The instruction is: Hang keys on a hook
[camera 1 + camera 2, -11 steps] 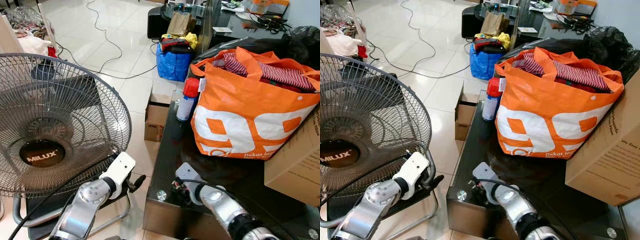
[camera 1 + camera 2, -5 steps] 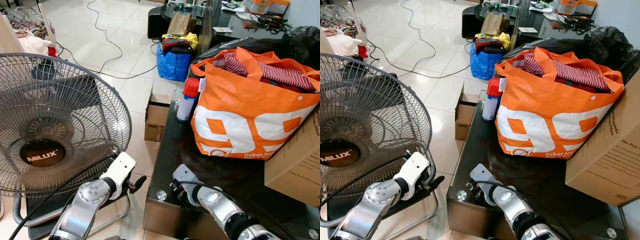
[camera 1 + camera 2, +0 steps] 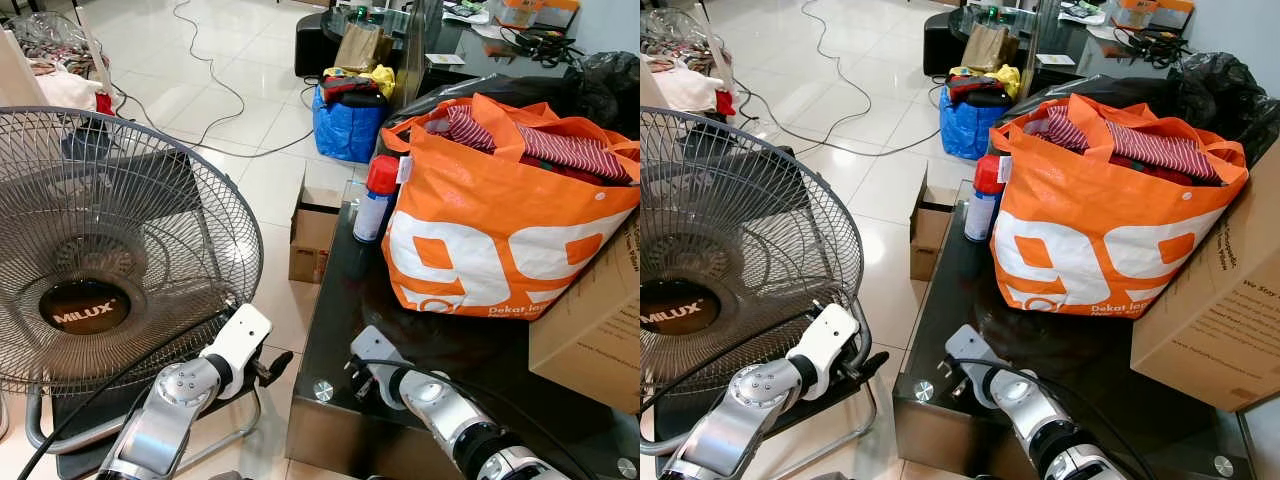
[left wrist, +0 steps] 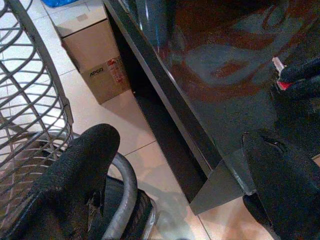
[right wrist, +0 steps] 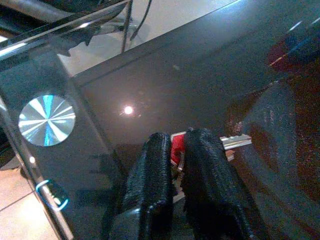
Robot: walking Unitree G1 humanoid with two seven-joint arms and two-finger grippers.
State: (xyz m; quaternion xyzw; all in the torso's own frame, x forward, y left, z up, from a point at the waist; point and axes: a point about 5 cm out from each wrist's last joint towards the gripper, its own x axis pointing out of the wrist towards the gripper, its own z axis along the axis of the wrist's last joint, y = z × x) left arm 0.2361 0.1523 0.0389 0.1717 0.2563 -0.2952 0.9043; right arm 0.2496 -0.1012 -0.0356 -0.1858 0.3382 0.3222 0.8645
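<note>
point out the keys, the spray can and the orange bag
keys [image 5: 235, 142], right wrist view, on the silver blade sticking out past the right hand's fingers
spray can [image 3: 381, 175], left eye view, on its red cap
orange bag [image 3: 500, 240], left eye view, on its printed front face

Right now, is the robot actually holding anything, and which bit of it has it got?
Yes: the right gripper pinches the keys by the red head end, the metal blade poking out, over the black glass table. The left gripper is open, holding nothing.

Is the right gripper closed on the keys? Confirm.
Yes: in the right wrist view the right gripper pinches the red-tagged keys just above the glass table.
</note>
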